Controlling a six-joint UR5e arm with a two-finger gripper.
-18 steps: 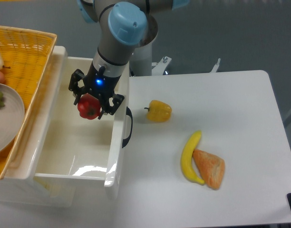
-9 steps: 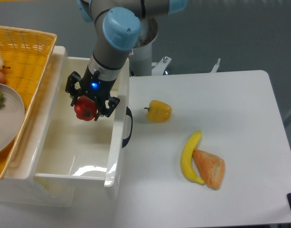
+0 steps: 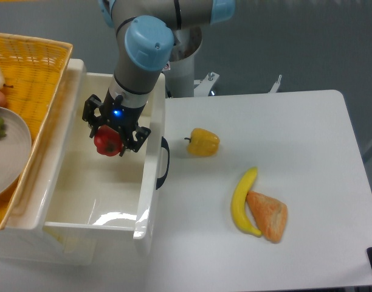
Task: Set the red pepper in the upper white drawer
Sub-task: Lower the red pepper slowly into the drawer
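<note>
Yellow wicker basket [image 3: 34, 67] at far left holds a grey plate [image 3: 6, 152]. Beside it, the upper white drawer [image 3: 82, 207] stands open; the claw [image 3: 111, 135] hangs over its interior, closed on the red pepper [image 3: 108, 142]. On the white counter [image 3: 307, 140]: yellow pepper [image 3: 203, 142], banana [image 3: 242, 201] touching a bread piece [image 3: 268, 215].

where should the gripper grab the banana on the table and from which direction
Take the banana at its thick middle from straight above, fingers closing across its narrow width. It lies flat on the table, curving from upper right to lower right, bulging left. Its lower half touches the orange wedge-shaped piece on the right, so a grip nearer the upper half, where both sides look free, seems safer.
</note>
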